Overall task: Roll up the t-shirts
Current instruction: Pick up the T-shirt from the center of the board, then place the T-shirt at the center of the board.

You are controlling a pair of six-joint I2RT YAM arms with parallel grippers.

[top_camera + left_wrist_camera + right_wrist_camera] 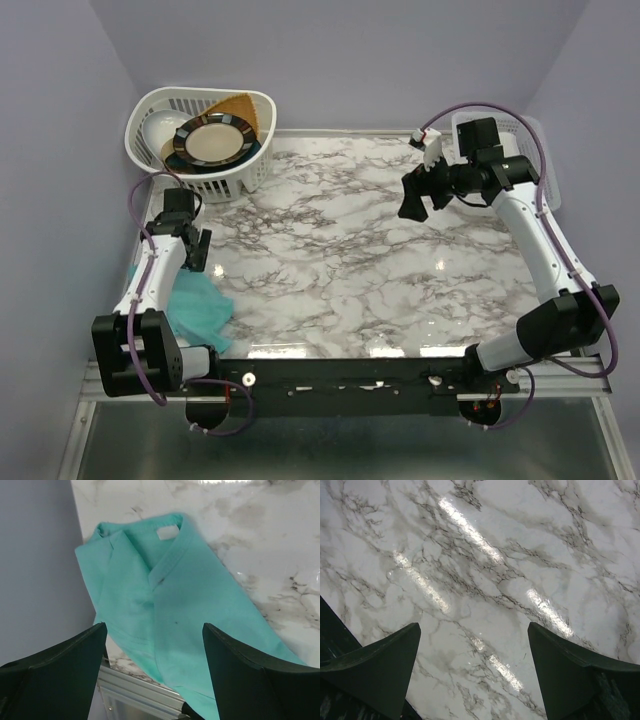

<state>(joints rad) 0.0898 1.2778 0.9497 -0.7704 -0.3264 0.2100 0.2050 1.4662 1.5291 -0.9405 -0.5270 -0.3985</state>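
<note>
Setup | t-shirt (203,306) lies bunched at lower left of the tabletop (350,270) | your left pincer (197,250) hangs over it, jaws apart, probably to grab | your right pincer (415,195) is upper right, jaws apart, empty, keeping clear | rolling not begun.

1. Your one plain teal-green short-sleeved t-shirt of thin soft fabric (203,306) lies at the near left corner of the white marble-patterned table (350,250).
2. It is not rolled. It sits loosely folded in on itself, in a rumpled bunch with soft creases.
3. From the left wrist view you see its ribbed neck band (172,555) facing up, with a small white label (167,532) inside.
4. Its near part reaches past the table's edge.
</note>
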